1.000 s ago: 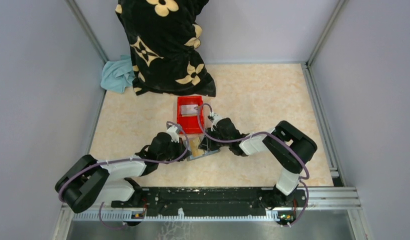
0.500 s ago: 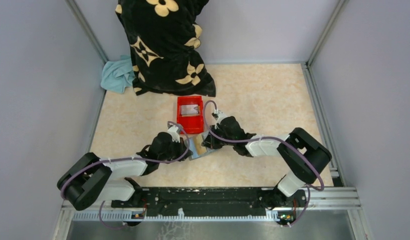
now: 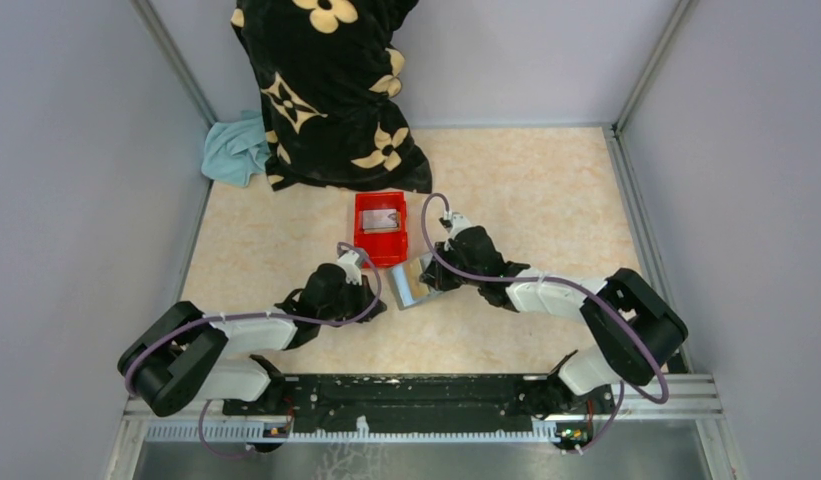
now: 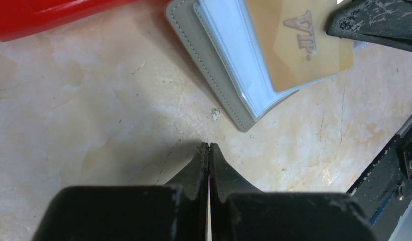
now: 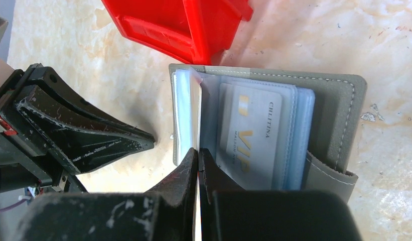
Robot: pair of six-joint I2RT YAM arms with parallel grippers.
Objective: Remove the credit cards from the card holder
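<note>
Right end effector grasps the tan card by its edge, over the open holder just ahead. Left end effector is clenched on nothing; the holder lies ahead to its right, untouched, on the worktop. Risk: unpinned, the holder may drag or lift with the card, or the thin pinch may slip. A silver card sits pocketed.

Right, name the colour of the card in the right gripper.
Tan-gold card with VIP lettering, seen best in the left wrist view.
</note>
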